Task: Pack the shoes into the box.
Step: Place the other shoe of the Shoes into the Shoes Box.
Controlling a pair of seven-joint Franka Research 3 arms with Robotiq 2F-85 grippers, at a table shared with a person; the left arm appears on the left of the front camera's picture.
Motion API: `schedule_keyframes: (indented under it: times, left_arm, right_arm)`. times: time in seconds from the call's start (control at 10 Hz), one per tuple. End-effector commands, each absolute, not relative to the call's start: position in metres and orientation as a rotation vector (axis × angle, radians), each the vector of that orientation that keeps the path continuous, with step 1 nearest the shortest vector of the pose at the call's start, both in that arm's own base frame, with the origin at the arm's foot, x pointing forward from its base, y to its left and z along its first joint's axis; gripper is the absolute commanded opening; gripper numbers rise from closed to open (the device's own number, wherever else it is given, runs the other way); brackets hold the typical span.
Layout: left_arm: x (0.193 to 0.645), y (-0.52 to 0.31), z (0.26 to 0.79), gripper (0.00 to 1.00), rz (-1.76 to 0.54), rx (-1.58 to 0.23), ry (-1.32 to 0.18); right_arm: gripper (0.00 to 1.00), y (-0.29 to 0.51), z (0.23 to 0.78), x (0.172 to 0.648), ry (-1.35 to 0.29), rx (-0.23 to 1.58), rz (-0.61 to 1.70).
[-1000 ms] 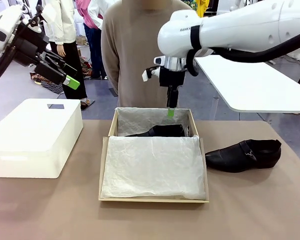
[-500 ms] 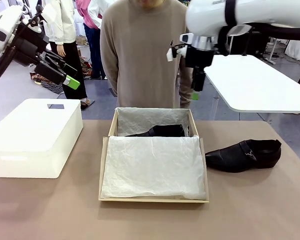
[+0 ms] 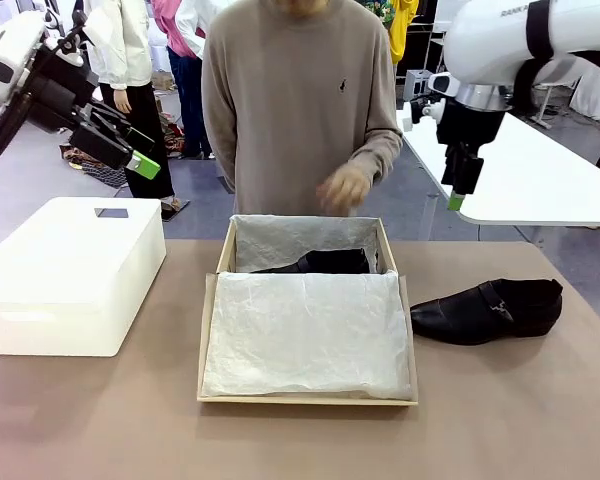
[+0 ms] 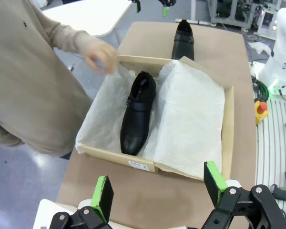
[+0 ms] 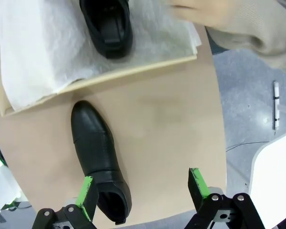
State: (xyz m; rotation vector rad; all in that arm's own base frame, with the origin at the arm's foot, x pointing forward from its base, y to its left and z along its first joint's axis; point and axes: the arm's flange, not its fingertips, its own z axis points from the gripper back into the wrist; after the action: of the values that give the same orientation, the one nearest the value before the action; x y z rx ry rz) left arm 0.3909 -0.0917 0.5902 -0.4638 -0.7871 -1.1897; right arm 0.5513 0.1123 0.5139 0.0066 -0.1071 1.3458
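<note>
One shoe (image 3: 325,262) in the box (image 3: 310,401), one shoe (image 3: 488,310) outside.

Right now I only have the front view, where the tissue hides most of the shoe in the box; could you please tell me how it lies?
Observer: The left wrist view shows the boxed shoe whole. It is upright on its sole beside the raised tissue in the box, toe toward the robot's left.
Operator: Thank you. Is the right gripper open?
Observer: Yes. In its wrist view the right gripper has its pads wide apart, with nothing between them.
Operator: And what lies beneath it?
Observer: The other shoe lies on the table, with its heel end right by one finger in that view.
</note>
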Motion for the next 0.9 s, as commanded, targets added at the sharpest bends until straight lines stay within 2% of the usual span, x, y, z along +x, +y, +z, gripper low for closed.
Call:
schedule_keyframes:
  times: [0.0, 0.8]
  left_arm:
    - [0.3917, -0.0910, 0.5896, 1.00, -1.208, -0.480, -0.807]
    - [0.3917, -0.0910, 0.5896, 1.00, -1.208, -0.480, -0.807]
  right_arm:
    - [1.00, 0.0980, 0.5044, 0.5448, -0.145, 0.044, 1.364]
    - [1.00, 0.0971, 0.5034, 0.5501, -0.109, 0.040, 1.345]
